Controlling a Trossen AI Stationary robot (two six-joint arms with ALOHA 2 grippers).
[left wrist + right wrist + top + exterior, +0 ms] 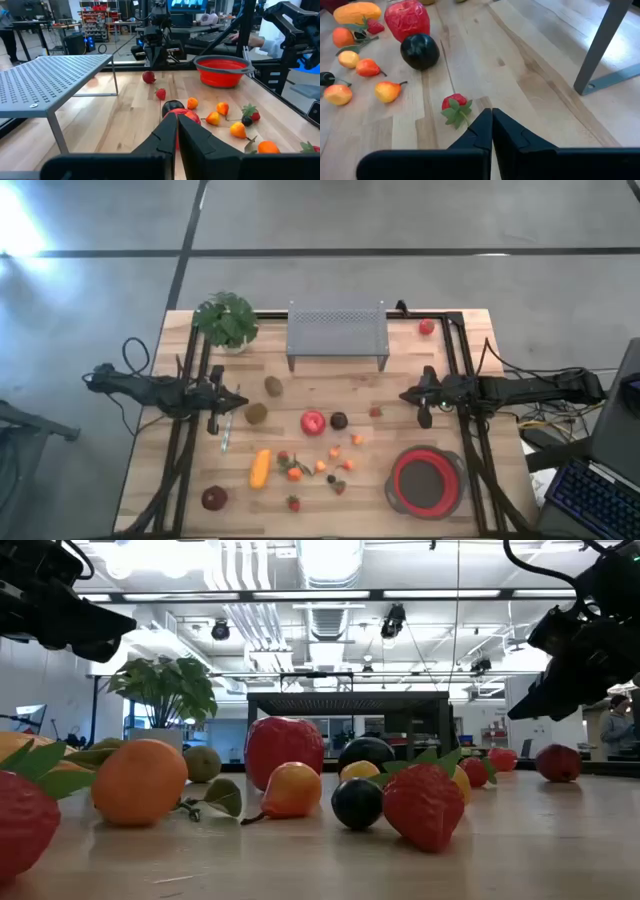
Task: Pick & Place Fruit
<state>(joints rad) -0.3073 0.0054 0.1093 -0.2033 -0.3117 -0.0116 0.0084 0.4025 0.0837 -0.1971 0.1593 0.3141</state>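
Toy fruits lie scattered on the wooden table (330, 385): a red apple (313, 422), a dark plum (339, 420), two brown kiwis (273, 386) (256, 414), a long orange piece (260, 468), a dark-red round one (214, 498), and small strawberries and orange bits (335, 452). My left gripper (240, 402) hovers shut at the table's left, beside the nearer kiwi, pointing toward the apple (187, 117). My right gripper (405, 395) hovers shut at the right, just short of a strawberry (456, 107). Neither holds anything.
A red colander bowl (427, 480) sits at the near right. A grey perforated metal shelf (337, 335) stands at the far middle, and a potted plant (226, 320) at the far left. One red fruit (426, 327) lies at the far right corner.
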